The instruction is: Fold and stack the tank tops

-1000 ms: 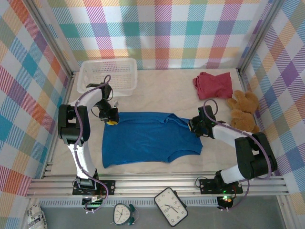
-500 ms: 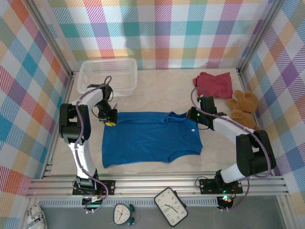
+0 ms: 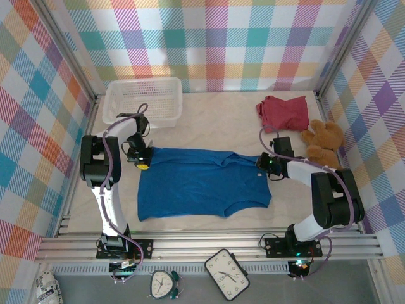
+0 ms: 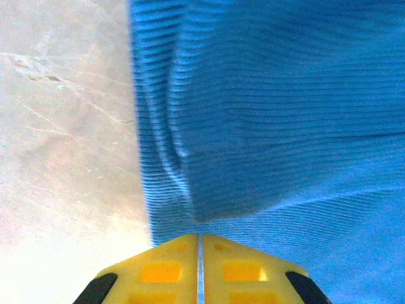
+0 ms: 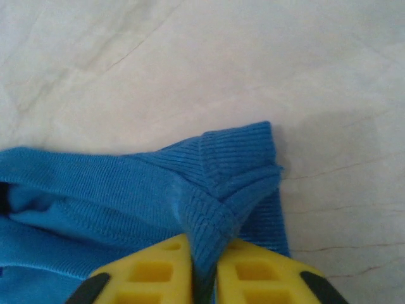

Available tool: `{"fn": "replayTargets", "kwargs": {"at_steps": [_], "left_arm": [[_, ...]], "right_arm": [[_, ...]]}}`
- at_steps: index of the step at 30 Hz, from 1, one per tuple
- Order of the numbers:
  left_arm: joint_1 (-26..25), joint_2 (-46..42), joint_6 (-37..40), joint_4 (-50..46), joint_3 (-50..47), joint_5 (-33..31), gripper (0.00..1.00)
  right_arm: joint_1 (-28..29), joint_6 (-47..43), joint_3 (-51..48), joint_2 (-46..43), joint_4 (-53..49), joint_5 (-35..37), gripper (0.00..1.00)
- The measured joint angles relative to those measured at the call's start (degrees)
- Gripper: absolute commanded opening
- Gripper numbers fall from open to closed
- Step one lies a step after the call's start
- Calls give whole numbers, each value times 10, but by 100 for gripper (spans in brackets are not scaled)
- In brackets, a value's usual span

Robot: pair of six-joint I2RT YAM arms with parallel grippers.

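A bright blue tank top (image 3: 199, 183) lies spread flat in the middle of the table. My left gripper (image 3: 145, 163) is shut over its far left corner; the ribbed blue cloth (image 4: 266, 126) lies beneath the yellow fingers (image 4: 164, 272). At the far right corner my right gripper (image 3: 264, 166) is shut on the blue strap (image 5: 228, 183), which bunches up between the yellow fingers (image 5: 152, 272). A dark red tank top (image 3: 283, 113) lies crumpled at the back right.
A white mesh basket (image 3: 143, 100) stands at the back left. A brown teddy bear (image 3: 324, 147) lies against the right wall, just behind my right arm. Bare tabletop (image 3: 215, 126) stretches between basket and red cloth.
My right gripper has carried the blue strap outward to the right, pulling the top's far edge straighter. The left gripper moved about as far.
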Motion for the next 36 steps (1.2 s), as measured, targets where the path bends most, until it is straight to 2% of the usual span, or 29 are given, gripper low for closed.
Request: {"fn": "replayTargets", "kwargs": {"at_steps": [5,10,15,19,22,27,32,36], "left_arm": [[3,6,0,-1,0,-14,9],[3,6,0,-3,2,-14,9],[3,-12,-1,-16,2,-14,12],[3,-58,-9,-27,9,7,17],[-4,-87,-19,-28,20,37,18],[-26,-97,-48,4,7,92,23],[-54,-102,-89,58,-83,122,32],[-62,-143,-124,80,-164,122,38]], "right_arm": [[-17,36,0,11,0,-8,36],[-21,46,0,6,-1,-24,41],[-21,37,-3,-75,-49,-21,58],[-21,38,-3,-158,-63,-43,61],[-15,40,-2,-169,-50,-83,59],[36,10,6,-125,-17,-141,65],[118,-73,31,-89,-10,-193,64],[177,-163,58,-82,-42,-209,62]]}}
